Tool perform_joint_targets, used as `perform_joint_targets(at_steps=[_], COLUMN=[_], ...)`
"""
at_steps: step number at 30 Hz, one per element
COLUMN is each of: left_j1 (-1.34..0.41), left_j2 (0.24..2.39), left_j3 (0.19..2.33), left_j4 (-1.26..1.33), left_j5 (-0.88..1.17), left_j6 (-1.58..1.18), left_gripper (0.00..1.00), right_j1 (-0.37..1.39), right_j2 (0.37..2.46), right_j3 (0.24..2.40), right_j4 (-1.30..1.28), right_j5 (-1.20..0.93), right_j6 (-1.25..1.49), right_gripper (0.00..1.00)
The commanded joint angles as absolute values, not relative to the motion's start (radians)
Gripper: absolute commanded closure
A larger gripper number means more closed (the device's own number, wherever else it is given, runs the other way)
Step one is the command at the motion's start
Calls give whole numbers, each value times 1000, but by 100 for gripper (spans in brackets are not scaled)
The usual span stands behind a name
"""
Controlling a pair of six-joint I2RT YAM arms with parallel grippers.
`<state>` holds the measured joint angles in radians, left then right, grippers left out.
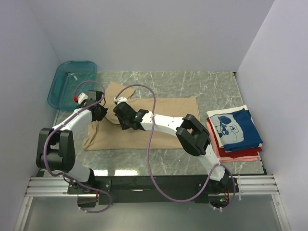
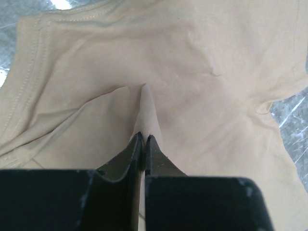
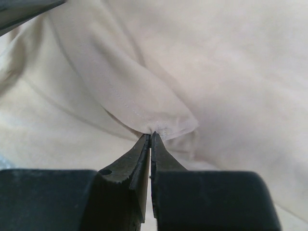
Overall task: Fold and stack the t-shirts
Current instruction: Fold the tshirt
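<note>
Now, left arm: bent up high at the elbow, wrist tipped down onto the cloth on the near side of the basket [image 1: 67,85].
Right arm: long and low, slanting across toward the basket, with the forearm passing over the tan t-shirt [image 1: 178,107].
Left gripper [image 2: 143,135]: jaws pinched together on a raised ridge of tan cloth, nipped right at the tips.
Right gripper [image 3: 151,134]: clamped too, its tips biting a stitched, hemmed fold. It sits just beside the left gripper, at the shirt's end nearest the basket.
Tan t-shirt, place: spread on the table [image 1: 202,84], one rumpled end close to the basket and the flat body running away from it.
Handling: light, limp and floppy by the look of it. It should drape and drag rather than slide, and it creases wherever it is lifted.
Best hold: likely a hem or seam, where doubled cloth gives thin jaws something to bite.
Folded stack [image 1: 236,130]: navy print on top, red and pink beneath, well apart from the basket on the opposite side of the table.
</note>
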<state>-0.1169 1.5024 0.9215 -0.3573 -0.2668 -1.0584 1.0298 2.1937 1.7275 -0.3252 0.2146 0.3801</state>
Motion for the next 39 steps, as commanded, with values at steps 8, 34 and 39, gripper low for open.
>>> perform_joint_targets(at_steps=[8, 34, 39], left_j1=[-126, -100, -87], left_j2=[1581, 1496, 1444], left_j3=[1022, 1037, 985], left_j4=[-321, -420, -526], left_j5=[-259, -336, -435], left_j6=[-1035, -1063, -1114], left_gripper=[85, 50, 55], right_j1=[930, 856, 856], right_j2=[2131, 1838, 1743], right_j3=[1729, 1364, 1194], right_j4=[-330, -247, -186], right_j5=[195, 112, 84], right_j6=[400, 491, 537], right_gripper=[93, 46, 46])
